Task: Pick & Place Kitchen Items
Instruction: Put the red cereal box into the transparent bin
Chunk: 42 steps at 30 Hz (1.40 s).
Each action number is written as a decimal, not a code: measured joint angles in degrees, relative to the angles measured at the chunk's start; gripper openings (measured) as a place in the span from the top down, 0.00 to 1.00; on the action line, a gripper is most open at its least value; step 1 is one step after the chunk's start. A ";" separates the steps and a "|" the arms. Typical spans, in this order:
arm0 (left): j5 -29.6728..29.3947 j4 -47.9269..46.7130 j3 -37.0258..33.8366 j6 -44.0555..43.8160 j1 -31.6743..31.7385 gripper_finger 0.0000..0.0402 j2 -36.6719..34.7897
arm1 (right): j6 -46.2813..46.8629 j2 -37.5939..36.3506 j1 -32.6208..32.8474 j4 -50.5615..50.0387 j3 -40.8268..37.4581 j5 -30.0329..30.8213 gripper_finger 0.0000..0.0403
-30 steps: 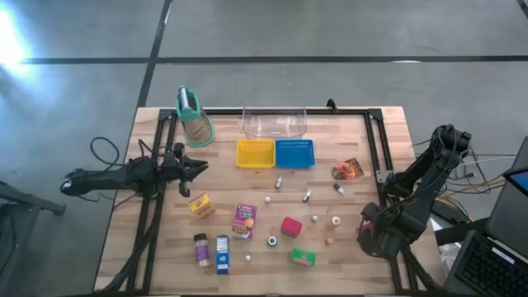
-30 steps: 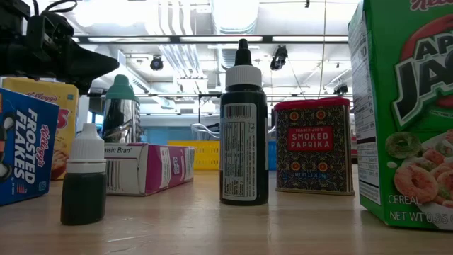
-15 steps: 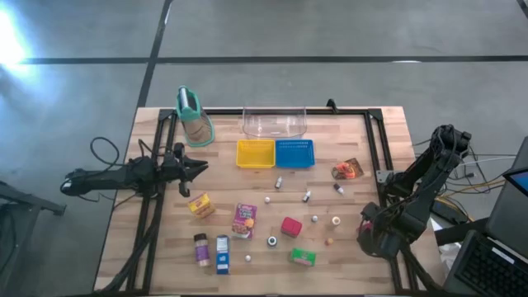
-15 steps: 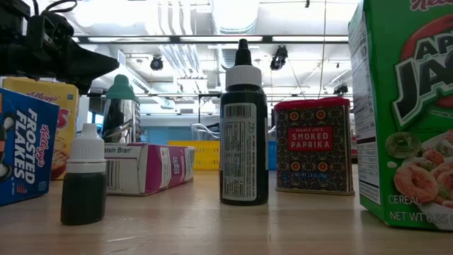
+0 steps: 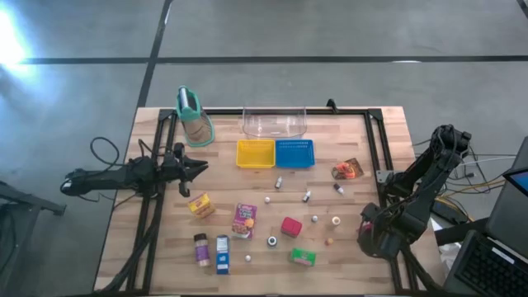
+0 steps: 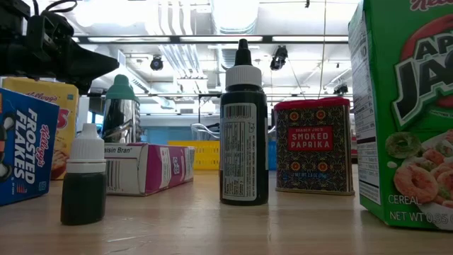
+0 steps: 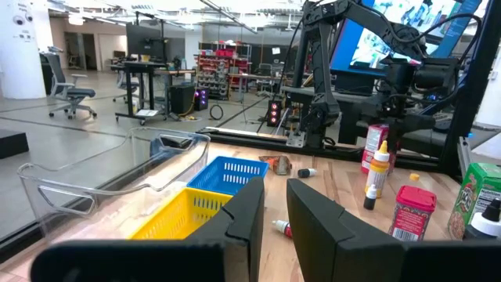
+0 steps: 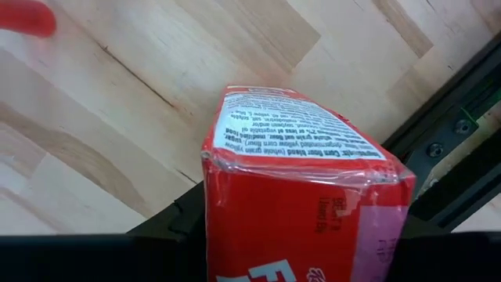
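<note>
The high view looks straight down on the whole table (image 5: 330,264) from far above. The low view sits at tabletop level, very near a dark bottle (image 6: 243,127) and green carton (image 6: 407,113). The left wrist view faces across the yellow tray (image 7: 176,215); the low view's distant yellow shape is probably that tray. The right wrist view presses close on a red carton (image 8: 301,188).

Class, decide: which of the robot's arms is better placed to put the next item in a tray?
Likely the right: its jaws flank a red carton. The left gripper holds nothing, though it waits nearer the yellow tray.
</note>
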 joint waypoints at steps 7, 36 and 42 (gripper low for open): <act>-0.01 0.00 0.00 0.02 -0.01 0.84 0.00 | -2.36 -1.18 -2.52 -4.20 0.16 0.04 0.54; 0.00 -0.02 0.00 0.04 -0.01 0.84 0.00 | -39.40 -16.32 -35.36 -7.50 0.16 18.00 0.54; 0.00 0.00 0.00 0.04 0.00 0.84 0.00 | -52.86 -16.74 -44.47 1.36 0.34 19.39 0.58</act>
